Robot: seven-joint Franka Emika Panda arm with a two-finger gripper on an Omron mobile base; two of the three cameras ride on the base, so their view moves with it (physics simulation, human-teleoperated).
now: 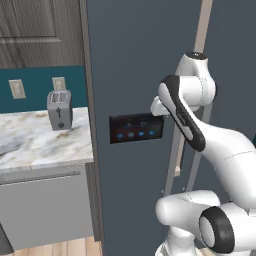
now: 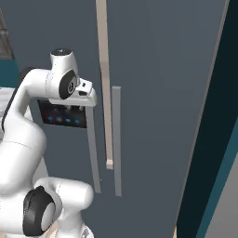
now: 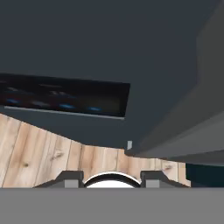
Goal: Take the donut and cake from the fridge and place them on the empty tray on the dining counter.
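Left to right. At far left a marble surface on grey cabinets carries a toaster, which stands upright near the wall. Next comes the fridge, its slate-blue doors shut, with a black panel of blue lights on the left door. Further right, the white arm reaches up to the tool, which hangs at the top end of the left grey handle. A second handle runs just beside it, past the pale seam between the doors. We read the tool's jaws as wide open; whether they actually stand around the handle we cannot tell. By the task, the donut and the cake lie inside the fridge, so we judge the step in hand to be opening the door. The handle is stiff and should be taken squarely across its width (the door will swing in an arc, not pull straight). We expect the donut to be light and soft, with icing that smears, so it is best nipped gently across one side of the ring. The cake is likely crumbly, and we would hold it low on its flat flanks with little squeeze.
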